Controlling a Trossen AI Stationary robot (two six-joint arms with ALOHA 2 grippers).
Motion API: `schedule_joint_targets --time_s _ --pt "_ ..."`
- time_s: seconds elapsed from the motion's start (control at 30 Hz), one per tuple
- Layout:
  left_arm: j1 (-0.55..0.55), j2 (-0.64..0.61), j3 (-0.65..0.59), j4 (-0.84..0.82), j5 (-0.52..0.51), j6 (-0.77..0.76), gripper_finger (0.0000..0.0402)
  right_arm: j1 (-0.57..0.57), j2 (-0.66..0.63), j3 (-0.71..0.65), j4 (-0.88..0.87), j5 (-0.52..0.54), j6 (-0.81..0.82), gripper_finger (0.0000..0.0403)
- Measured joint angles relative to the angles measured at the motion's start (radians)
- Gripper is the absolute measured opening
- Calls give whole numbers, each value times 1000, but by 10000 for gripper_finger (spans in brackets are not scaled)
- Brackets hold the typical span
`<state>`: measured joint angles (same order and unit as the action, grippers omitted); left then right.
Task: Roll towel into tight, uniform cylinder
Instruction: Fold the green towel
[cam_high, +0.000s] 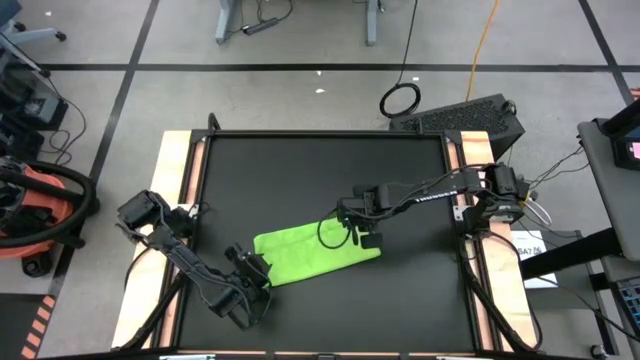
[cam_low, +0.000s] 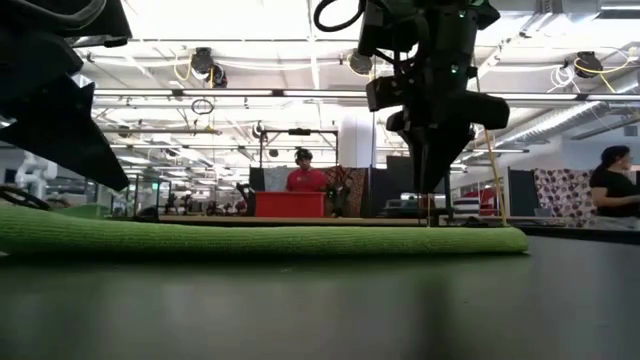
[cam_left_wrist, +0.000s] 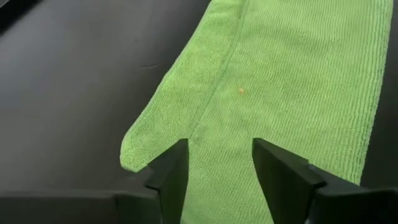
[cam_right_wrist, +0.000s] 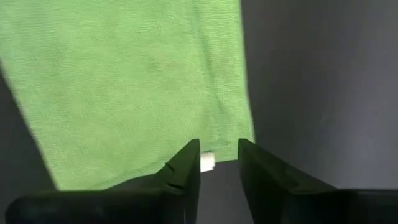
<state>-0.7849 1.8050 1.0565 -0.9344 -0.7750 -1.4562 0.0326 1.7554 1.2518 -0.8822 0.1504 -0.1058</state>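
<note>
The lime-green towel (cam_high: 315, 255) lies flat on the black mat (cam_high: 320, 170) as a long folded strip, slanting from near left to far right. My left gripper (cam_high: 258, 268) is open just above the towel's left end (cam_left_wrist: 149, 143), with its fingers standing over the cloth. My right gripper (cam_high: 362, 235) is open by a narrow gap and points down over the towel's right end (cam_right_wrist: 224, 124), where a small white tag (cam_right_wrist: 208, 163) shows at the edge. In the low view the towel (cam_low: 260, 240) lies low and level, with the right gripper (cam_low: 430, 185) a little above it.
The mat has bare room on the far side and the near side of the towel. Wooden table strips (cam_high: 178, 170) run along both sides of the mat. A dark speaker-like box (cam_high: 470, 115) lies past the far right corner. People (cam_low: 305, 178) stand in the room beyond the table.
</note>
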Motion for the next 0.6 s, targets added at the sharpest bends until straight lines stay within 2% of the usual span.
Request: schedule_joint_targets --time_s 0.2,0.33,0.47,0.6 --pt "-4 0 0 -6 -8 46 194 0 0 0 -2 -31 5 88" --pt "-11 -1 0 -36 -10 122 194 -1 0 0 -1 -48 5 96" --pt "-10 -31 -8 -101 -13 77 194 0 0 0 4 -48 14 116" --pt "-10 -128 -88 -64 -14 13 194 0 0 -10 22 -48 23 134"
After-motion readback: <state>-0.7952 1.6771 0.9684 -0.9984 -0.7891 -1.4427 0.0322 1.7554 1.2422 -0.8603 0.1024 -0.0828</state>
